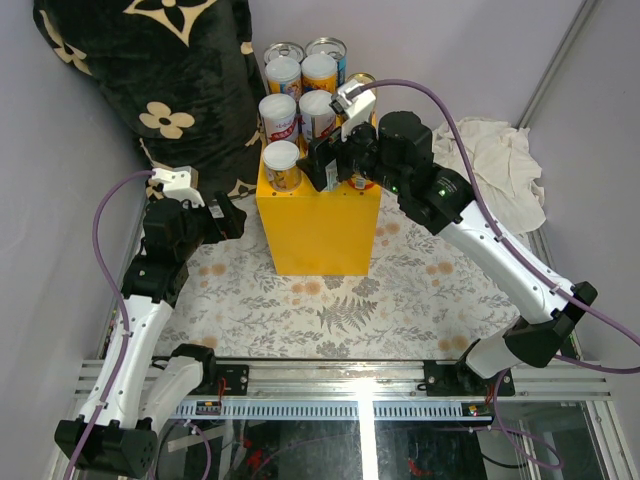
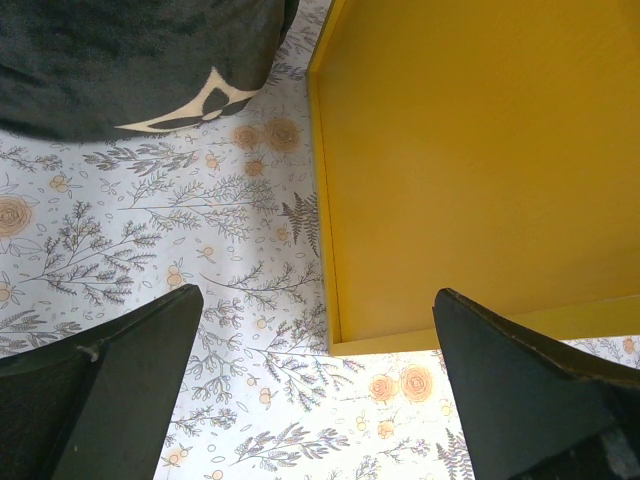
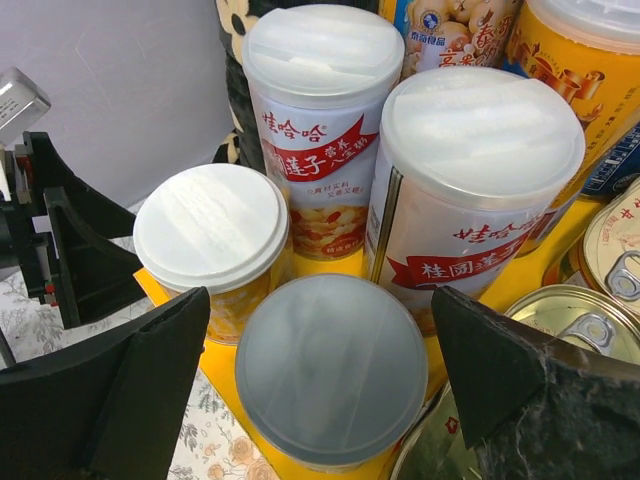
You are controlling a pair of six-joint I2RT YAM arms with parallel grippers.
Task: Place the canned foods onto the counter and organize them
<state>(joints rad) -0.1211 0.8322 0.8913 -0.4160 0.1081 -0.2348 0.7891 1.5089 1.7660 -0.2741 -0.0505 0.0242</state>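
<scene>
My right gripper (image 3: pixel 320 300) hangs with jaws wide apart, around the short grey-lidded round tin (image 3: pixel 330 370) at bottom centre, on top of the yellow wooden cabinet (image 1: pixel 320 225). It looks rigid, weighty and slick, so I'd pinch the sidewall under the lid. Meanwhile my left gripper (image 2: pixel 320 292) gapes empty.

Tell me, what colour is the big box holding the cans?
Bright yellow. The big wooden box shows best in the top external view.
</scene>
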